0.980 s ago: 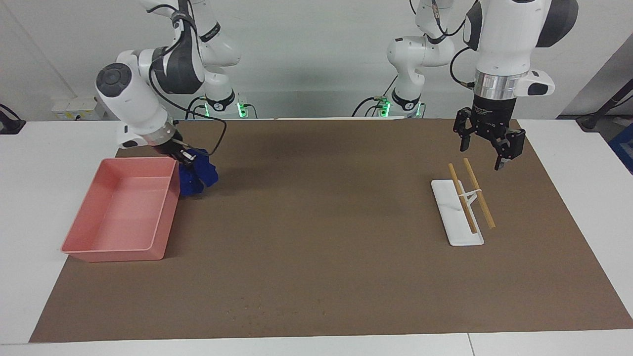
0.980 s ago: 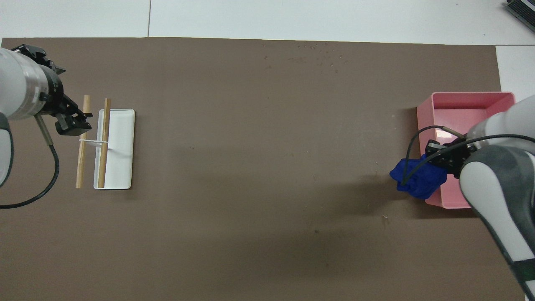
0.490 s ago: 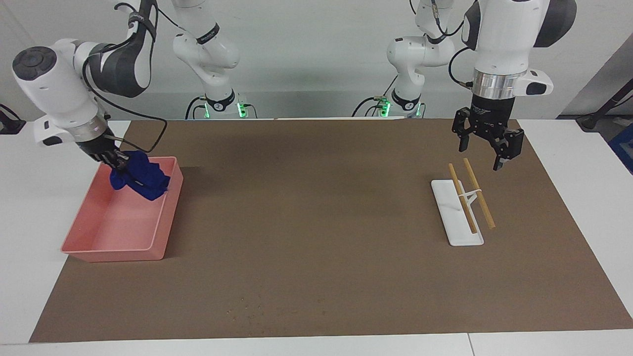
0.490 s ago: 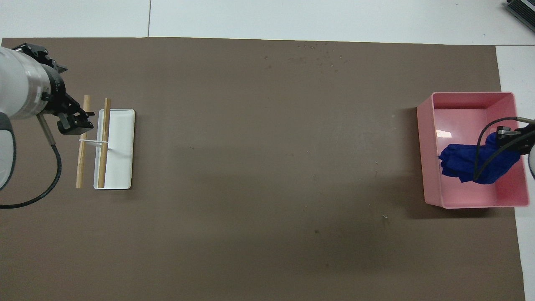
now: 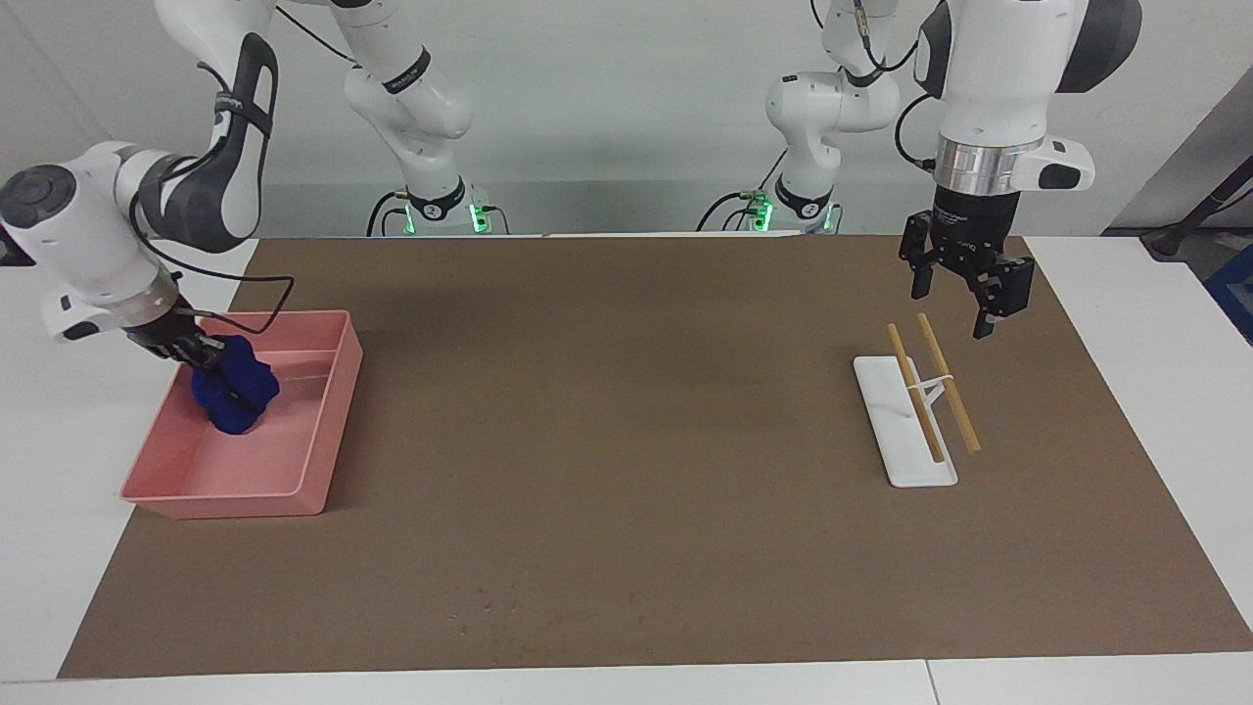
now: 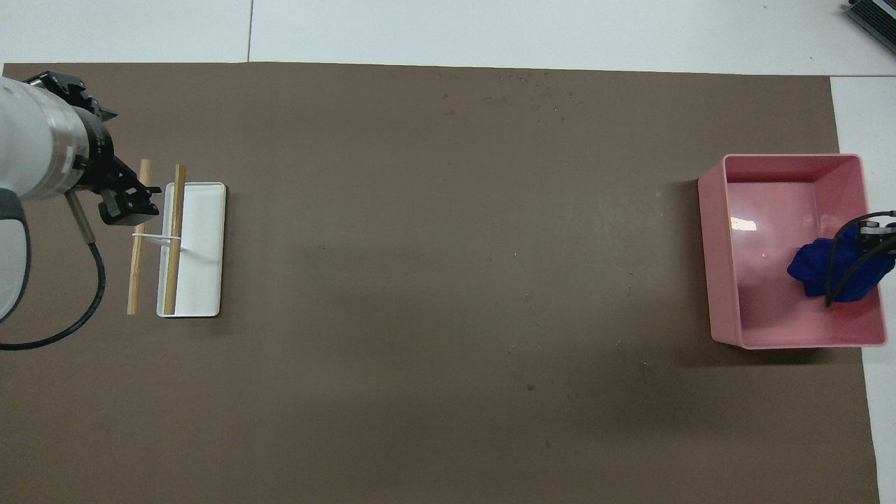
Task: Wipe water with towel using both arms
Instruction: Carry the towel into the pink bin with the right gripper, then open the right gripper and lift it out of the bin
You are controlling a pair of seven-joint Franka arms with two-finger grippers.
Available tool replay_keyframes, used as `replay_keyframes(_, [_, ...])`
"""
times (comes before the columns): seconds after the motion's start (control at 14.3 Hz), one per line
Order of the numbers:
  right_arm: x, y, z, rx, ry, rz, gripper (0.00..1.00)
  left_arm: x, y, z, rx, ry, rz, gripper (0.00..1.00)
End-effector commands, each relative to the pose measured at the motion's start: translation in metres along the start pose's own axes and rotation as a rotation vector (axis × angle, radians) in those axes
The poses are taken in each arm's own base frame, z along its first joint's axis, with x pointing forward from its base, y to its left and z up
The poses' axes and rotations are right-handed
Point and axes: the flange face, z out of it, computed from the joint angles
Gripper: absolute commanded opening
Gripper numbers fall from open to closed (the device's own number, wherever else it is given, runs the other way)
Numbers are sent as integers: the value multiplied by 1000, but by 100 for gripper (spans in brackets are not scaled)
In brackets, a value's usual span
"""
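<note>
Facing view: the right gripper [image 5: 210,360] is clamped on the blue towel [image 5: 233,388] inside the pink tray [image 5: 323,431] at the right arm's end of the table, while the left gripper [image 5: 954,296] hangs spread wide over the white rack [image 5: 896,431].

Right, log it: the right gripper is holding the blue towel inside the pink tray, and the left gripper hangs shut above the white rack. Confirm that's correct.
Not quite: the left gripper is open, not shut, as the facing view shows, hanging above the white rack. The rest stands: the right gripper holds the blue towel inside the pink tray.
</note>
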Motion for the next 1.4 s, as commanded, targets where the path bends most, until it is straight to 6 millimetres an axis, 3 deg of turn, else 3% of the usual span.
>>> replay_keyframes(0.0, [-9, -8, 21, -11, -3, -34, 0, 33, 6, 1, 25, -37, 162, 100])
replay_keyframes(0.42, [-28, -27, 65, 14, -33, -18, 0, 85, 10, 12, 125, -67, 532, 100])
replay_keyframes(0.56, [-33, -48, 70, 11, -46, -12, 0, 95, 7, 15, 168, -75, 664, 100])
replay_keyframes(0.63, [-34, -50, 70, 10, -54, -15, 6, 98, 6, 15, 179, -80, 732, 100])
replay_keyframes(0.7, [-35, -51, 70, 10, -60, -14, 63, 102, 6, 16, 186, -86, 795, 100])
replay_keyframes(0.77, [-34, -49, 67, 9, -63, -11, 100, 105, 6, 13, 188, -93, 869, 100])
replay_keyframes(0.91, [-29, -46, 52, 6, -71, -9, 100, 108, 6, 10, 200, -111, 1056, 100])
replay_keyframes(1.05, [-24, -46, 20, 0, -30, -6, 100, 127, 8, 5, 235, -137, 1218, 100])
replay_keyframes(1.19, [-30, -73, -5, 16, -15, -28, 100, 145, 8, 3, 257, -162, 1333, 100])
replay_keyframes(1.33, [-41, -105, -28, 45, -25, 3, 100, 147, 7, 3, 261, -177, 1413, 100])
